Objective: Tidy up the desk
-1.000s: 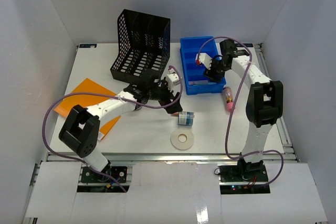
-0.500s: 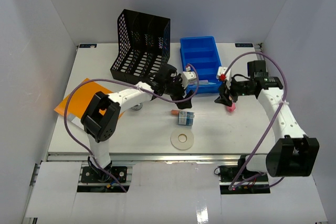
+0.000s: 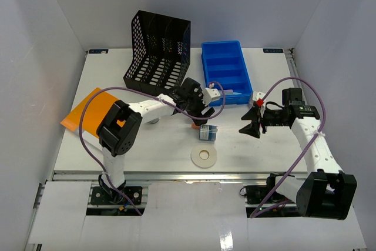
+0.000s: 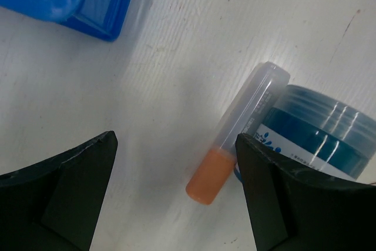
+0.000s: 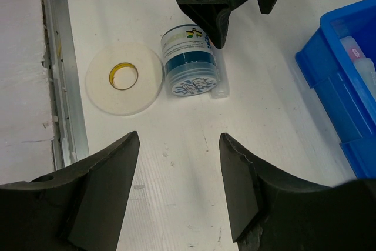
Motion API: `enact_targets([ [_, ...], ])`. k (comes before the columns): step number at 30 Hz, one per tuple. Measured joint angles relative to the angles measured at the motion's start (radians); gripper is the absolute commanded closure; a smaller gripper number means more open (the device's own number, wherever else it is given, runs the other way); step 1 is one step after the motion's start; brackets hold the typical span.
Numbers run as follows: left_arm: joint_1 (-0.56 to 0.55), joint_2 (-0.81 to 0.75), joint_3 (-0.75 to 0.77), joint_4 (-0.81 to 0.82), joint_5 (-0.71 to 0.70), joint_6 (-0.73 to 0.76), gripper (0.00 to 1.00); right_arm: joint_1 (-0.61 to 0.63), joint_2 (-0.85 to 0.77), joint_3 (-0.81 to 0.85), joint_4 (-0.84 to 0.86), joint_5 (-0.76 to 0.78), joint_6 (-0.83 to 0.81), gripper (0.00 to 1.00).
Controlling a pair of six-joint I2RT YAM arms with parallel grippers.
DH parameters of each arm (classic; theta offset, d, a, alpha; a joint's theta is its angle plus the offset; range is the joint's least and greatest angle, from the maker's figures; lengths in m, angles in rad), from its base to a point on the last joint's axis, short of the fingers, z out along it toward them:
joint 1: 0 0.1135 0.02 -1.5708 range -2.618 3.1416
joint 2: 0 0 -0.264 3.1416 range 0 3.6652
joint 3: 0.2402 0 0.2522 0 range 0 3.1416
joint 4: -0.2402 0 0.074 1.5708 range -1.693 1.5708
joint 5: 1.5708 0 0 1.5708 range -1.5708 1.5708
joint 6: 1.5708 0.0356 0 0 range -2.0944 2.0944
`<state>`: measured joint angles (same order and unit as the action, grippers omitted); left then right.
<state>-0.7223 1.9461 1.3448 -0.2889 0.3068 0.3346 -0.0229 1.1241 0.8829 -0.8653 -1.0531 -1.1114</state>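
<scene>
has swung the left gripper (image 4: pixel 176 139) off the corner of the blue tray (image 3: pixel 226 72) and down over a clear tube (image 4: pixel 235 139) with an orange end; holds it spread wide astride the tube, grasping nothing. has pulled the right gripper (image 5: pixel 179 139) back toward the near edge; keeps it parted and empty above the desk (image 3: pixel 158 151), near a blue-labelled jar (image 4: pixel 320 127) touching the tube, and a white tape roll (image 5: pixel 124 79). works over the white, rail-edged desk lying under everything.

On the surface (image 3: pixel 147 151), the tube (image 4: pixel 238 133) touches the jar (image 3: pixel 207 132) at its 10 o'clock side. The tape roll (image 3: pixel 204 157) lies at 6 o'clock, the tray (image 3: pixel 207 74) at 1 o'clock.
</scene>
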Motion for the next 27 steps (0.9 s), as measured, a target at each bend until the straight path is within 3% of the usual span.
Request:
enact_targets([
  [10, 0.0, -0.024, -0.045, -0.029, -0.063, 0.102, 0.06, -0.01, 0.001, -0.016, -0.004, -0.024, -0.023, 0.36],
  [27, 0.0, 0.023, 0.008, -0.067, 0.02, 0.16, 0.14, -0.024, 0.01, -0.016, -0.009, -0.028, -0.03, 0.36],
])
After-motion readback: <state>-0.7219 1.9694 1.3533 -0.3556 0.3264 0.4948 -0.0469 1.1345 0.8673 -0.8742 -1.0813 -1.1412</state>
